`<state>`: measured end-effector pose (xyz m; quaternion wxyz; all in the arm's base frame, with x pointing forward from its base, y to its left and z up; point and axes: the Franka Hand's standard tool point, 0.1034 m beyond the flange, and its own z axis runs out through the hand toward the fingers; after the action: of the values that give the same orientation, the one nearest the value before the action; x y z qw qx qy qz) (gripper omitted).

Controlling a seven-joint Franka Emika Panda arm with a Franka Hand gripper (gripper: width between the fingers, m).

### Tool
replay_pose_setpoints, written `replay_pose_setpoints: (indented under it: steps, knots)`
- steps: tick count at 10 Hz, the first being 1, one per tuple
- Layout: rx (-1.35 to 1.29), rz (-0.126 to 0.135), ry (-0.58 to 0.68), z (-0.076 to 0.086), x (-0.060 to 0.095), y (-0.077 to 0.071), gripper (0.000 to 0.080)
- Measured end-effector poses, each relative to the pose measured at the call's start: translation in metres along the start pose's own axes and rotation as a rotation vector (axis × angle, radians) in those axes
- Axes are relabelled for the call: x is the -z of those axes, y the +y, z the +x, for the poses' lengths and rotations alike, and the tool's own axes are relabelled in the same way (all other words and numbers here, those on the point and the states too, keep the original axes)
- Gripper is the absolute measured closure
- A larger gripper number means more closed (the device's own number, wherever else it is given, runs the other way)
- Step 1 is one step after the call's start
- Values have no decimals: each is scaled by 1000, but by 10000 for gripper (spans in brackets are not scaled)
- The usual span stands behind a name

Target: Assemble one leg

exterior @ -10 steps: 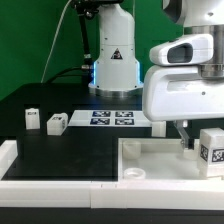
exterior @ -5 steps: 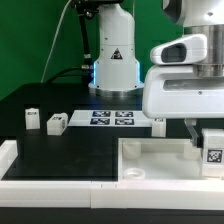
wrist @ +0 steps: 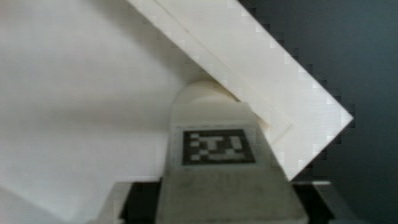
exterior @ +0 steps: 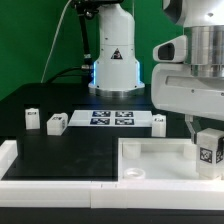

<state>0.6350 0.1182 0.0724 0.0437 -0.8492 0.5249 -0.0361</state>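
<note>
Hand clamps leg.

The leg between the fingers is white, with a black-and-white square marker on its face, seen sharply in the wrist view. Beneath the fingers, the large panel is plain white. Away from the fingers, three more white pegs sit on the black table, near the white marker board with black-patterned tags. The backdrop is green.
</note>
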Motion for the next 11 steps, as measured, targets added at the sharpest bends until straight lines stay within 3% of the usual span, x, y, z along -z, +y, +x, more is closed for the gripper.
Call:
replay_pose_setpoints:
  steps: [3,4,5,6,7,8,11]
  knots:
    - [-175,5,-14,0,0,0,508]
    - [-141,5,-14,0,0,0,421]
    - [-99,5,-13,0,0,0,253]
    - [-62,6,-14,0,0,0,253]
    - [67,22,-3,2,0,-2,174]
    - [237,51,21,5,0,-3,156]
    - [603,54,37,2,-1,-5,151]
